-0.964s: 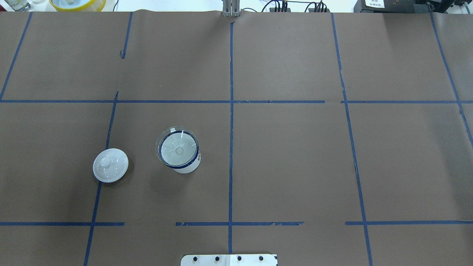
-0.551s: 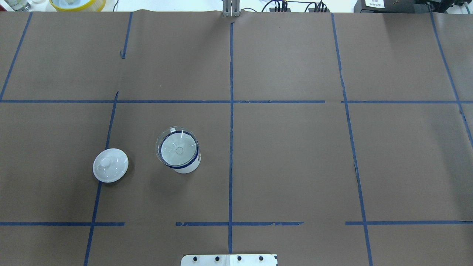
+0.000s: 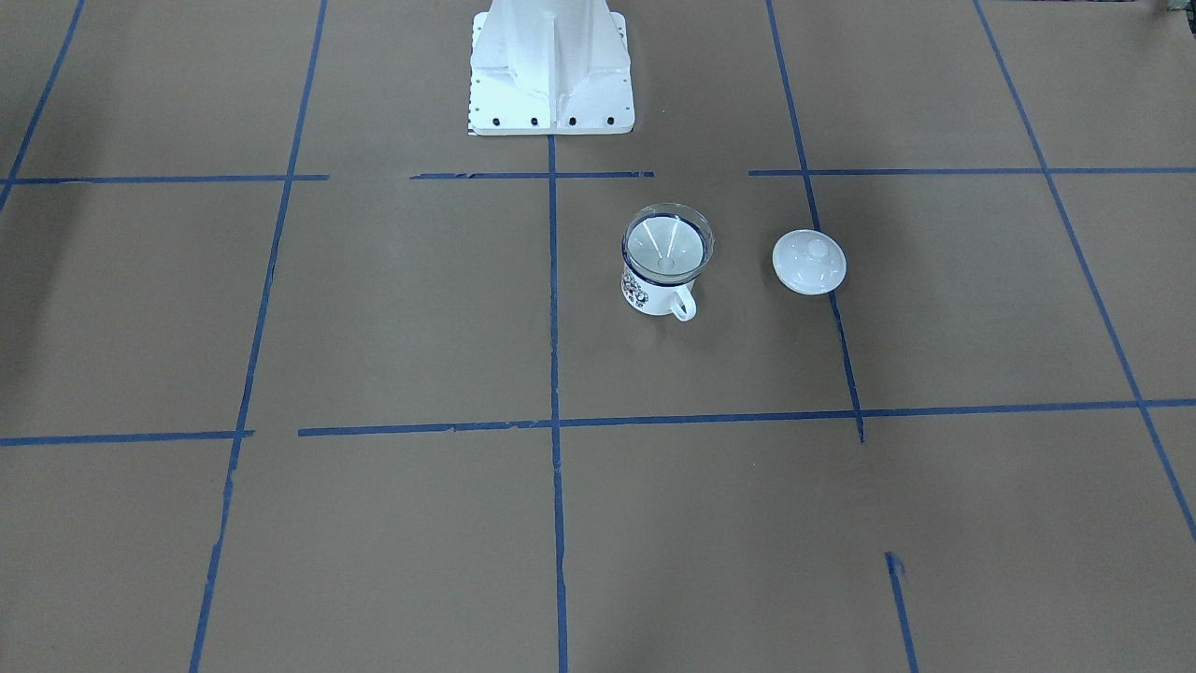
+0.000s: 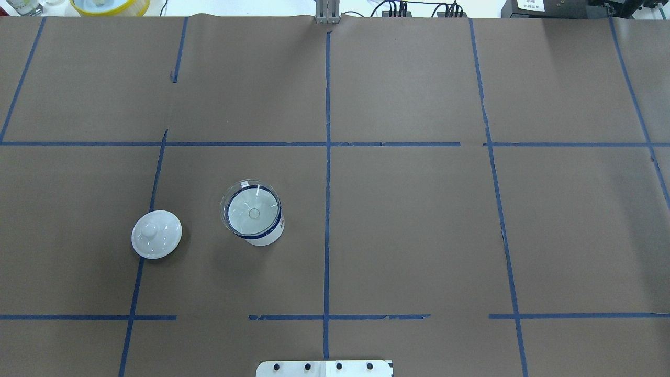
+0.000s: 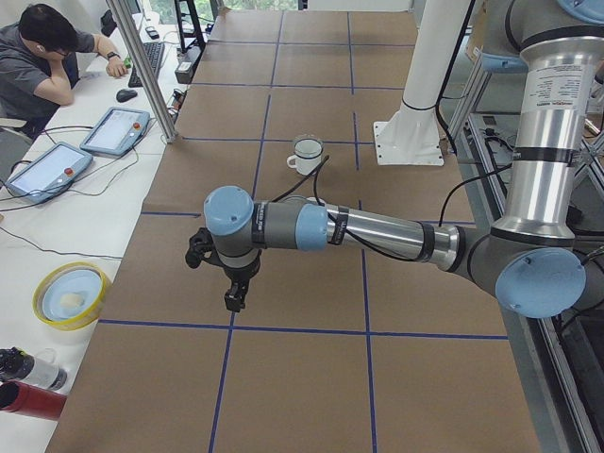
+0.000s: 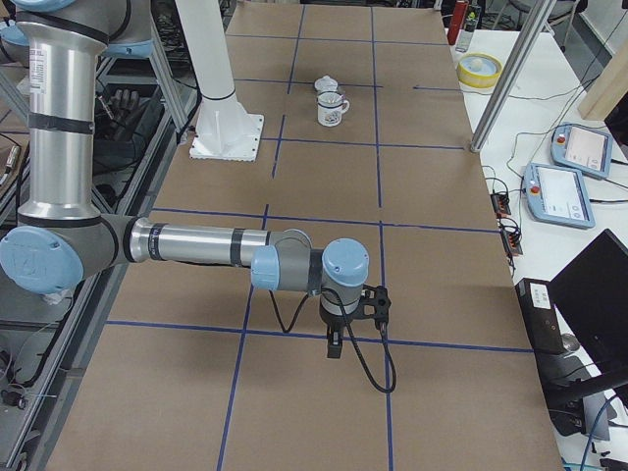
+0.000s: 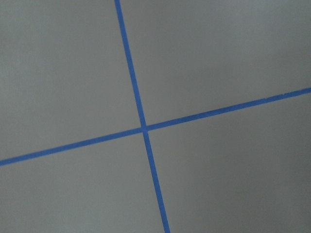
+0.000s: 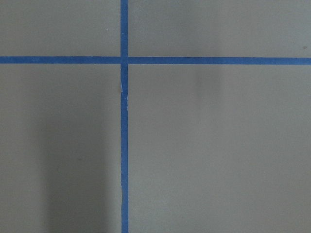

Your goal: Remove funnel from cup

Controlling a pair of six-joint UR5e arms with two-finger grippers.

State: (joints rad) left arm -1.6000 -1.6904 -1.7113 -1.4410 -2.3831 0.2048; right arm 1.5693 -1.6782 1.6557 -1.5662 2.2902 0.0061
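The clear funnel (image 4: 252, 210) sits in the white mug (image 4: 265, 239) with the dark blue rim, left of the table's centre line. The front-facing view shows the funnel (image 3: 667, 241) seated in the mug (image 3: 651, 294), with the handle and printed picture facing the camera. The mug is small in the left view (image 5: 307, 156) and the right view (image 6: 332, 110). My left gripper (image 5: 232, 302) hangs over the table's left end, far from the mug. My right gripper (image 6: 334, 347) hangs over the right end. Both show only in side views; the right one is open, but I cannot tell if the left one is open or shut.
A white domed lid with a knob (image 4: 156, 234) lies on the paper left of the mug. The robot base plate (image 4: 324, 368) is at the near edge. A yellow bowl (image 4: 110, 5) stands off the far left corner. An operator (image 5: 47, 57) sits beside the table.
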